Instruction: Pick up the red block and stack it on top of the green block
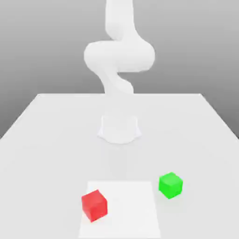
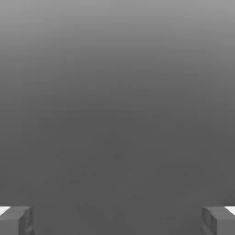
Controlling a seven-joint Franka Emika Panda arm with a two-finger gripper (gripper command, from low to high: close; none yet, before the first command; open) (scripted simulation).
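The table [image 1: 46,126] is a wide, pale grey-white surface that runs back to a plain grey backdrop. On it, well behind the blocks, stands the arm [image 1: 119,56], white and bulky, rising from a round base [image 1: 119,128] and bending through a thick joint before it leaves the exterior view's upper edge. A lighter white square patch [image 1: 126,210] lies flat on the table in front of the base.

The red block [image 1: 94,205] sits on this patch, at its edge on the exterior view's left, turned so that one corner faces forward. The green block [image 1: 170,185] rests on the table just off the patch's far corner on the exterior view's right, apart from the red block and a little farther back. Both stand alone on the table, with nothing stacked.

In the hand view the hand [image 2: 117,220] is spread wide, its two grey fingertips [image 2: 16,220] far apart with only grey background between them, gripping nothing.
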